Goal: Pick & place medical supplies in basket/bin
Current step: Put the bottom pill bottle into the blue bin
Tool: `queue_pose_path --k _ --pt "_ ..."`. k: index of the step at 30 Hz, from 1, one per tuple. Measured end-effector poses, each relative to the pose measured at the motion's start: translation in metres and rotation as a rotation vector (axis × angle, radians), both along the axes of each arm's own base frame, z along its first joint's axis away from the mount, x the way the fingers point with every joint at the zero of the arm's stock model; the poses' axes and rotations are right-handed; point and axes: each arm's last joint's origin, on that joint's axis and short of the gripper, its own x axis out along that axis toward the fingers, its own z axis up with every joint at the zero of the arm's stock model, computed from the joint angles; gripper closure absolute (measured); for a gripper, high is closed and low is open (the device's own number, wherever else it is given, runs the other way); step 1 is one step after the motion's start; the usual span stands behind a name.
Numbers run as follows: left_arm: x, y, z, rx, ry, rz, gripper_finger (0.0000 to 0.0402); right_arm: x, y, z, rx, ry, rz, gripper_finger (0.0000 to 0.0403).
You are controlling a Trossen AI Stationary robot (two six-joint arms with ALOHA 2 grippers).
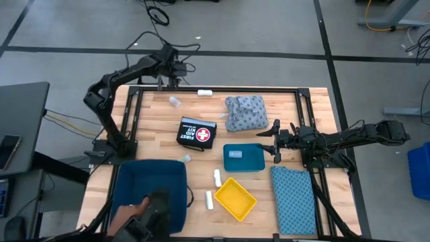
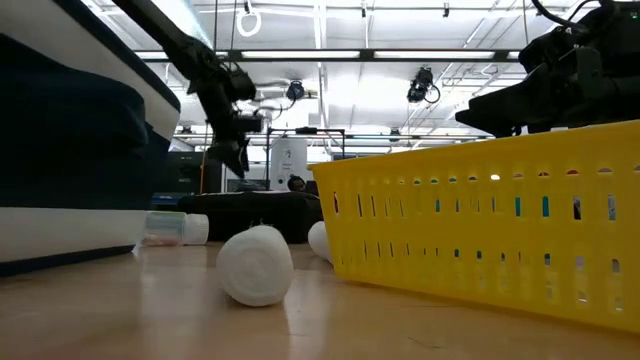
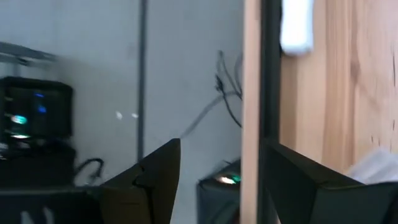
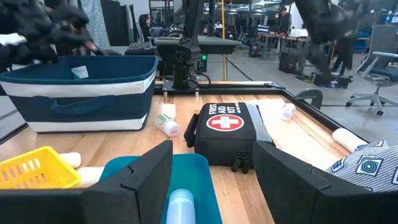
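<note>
My left gripper (image 1: 170, 82) hangs open over the table's far edge, just beyond a clear vial (image 1: 175, 101) and left of a white stick (image 1: 205, 92). My right gripper (image 1: 275, 142) is open and level at the right end of a teal tray (image 1: 243, 158). A clear vial (image 4: 179, 206) lies in that tray left of the fingers, untouched. The grey-blue cloth bundle (image 1: 245, 111) lies far of the tray. The flat blue patterned cloth (image 1: 293, 199) lies at the near right. Two white rolls (image 1: 217, 177) (image 1: 209, 199) lie beside the yellow basket (image 1: 236, 199). Another vial (image 1: 185, 159) lies by the dark blue bin (image 1: 152, 190).
A black first aid kit (image 1: 197, 132) sits mid-table, left of the tray. A person's hand (image 1: 129, 213) reaches over the bin's near edge. A black frame rail (image 1: 215, 89) runs around the tabletop. In the low view, a white roll (image 2: 256, 265) lies before the basket (image 2: 490, 225).
</note>
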Motion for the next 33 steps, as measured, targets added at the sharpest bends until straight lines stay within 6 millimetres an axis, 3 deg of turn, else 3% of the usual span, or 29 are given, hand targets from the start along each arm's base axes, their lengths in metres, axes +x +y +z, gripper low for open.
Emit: queue_pose_path --k 4,23,30,33 --pt "0.002 0.002 -0.019 -0.12 0.007 -0.04 0.0194 0.0 0.0 0.0 0.0 0.001 0.0 0.017" --pt "-0.01 -0.015 -0.027 -0.351 0.086 -0.009 0.0236 0.0 0.0 -0.001 -0.007 0.007 0.001 0.017" --pt "-0.007 -0.022 -0.025 -0.378 0.113 0.027 0.0254 0.0 0.0 -0.001 -0.007 0.008 0.001 0.017" --pt "-0.005 -0.018 -0.011 -0.364 0.084 0.045 0.0255 0.0 0.0 -0.001 -0.006 0.012 0.001 0.017"
